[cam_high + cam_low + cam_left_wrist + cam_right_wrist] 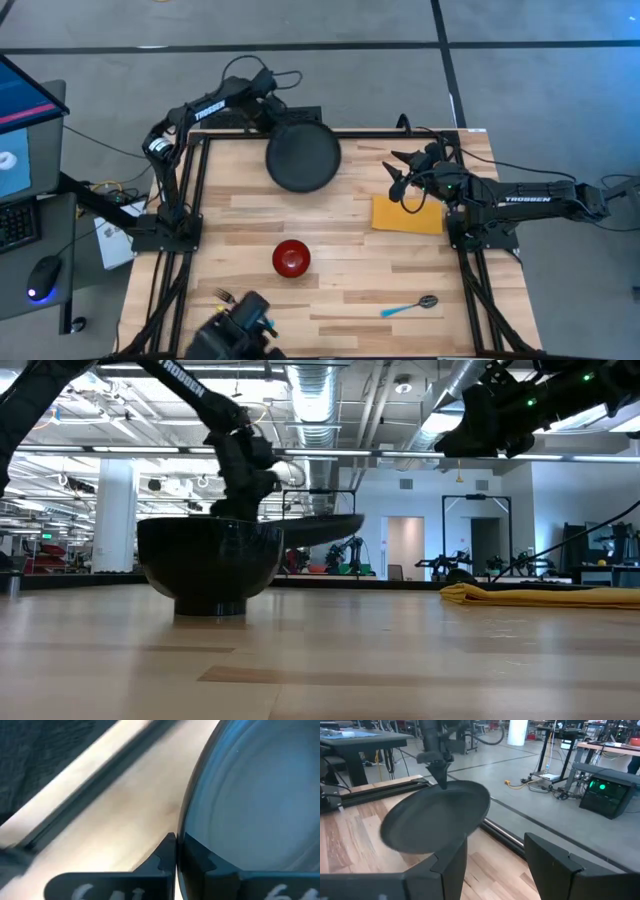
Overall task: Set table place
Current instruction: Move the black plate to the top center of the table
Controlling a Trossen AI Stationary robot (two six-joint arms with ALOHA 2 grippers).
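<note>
The round black plate [303, 156] hangs over the table's far middle, held by my left gripper [268, 127], which is shut on its rim. From the low view the plate [322, 528] floats above the wood behind the red bowl [210, 565]. The bowl [291, 257] stands on its foot at the table's middle. The yellow napkin [408, 214] lies flat on the right side. My right gripper [404, 172] hovers open above the napkin's far edge, touching nothing. The blue-handled spoon [410, 306] lies near the front right. The fork [222, 295] lies at the front left, partly hidden. My left gripper pinches the plate's rim [181, 832] between its two fingers, at the plate's far-left edge. The fingers [440, 770] come from above, pointing down. The plate [437, 822] is lifted clear of the table and tilted, hanging below the fingers.
A black metal frame [390, 133] runs along the table's far edge, and the arm bases [165, 232] [480, 238] stand at the left and right edges. Bare wood [350, 285] lies between bowl, napkin and spoon. A dark object reaches in over the near edge at the left.
</note>
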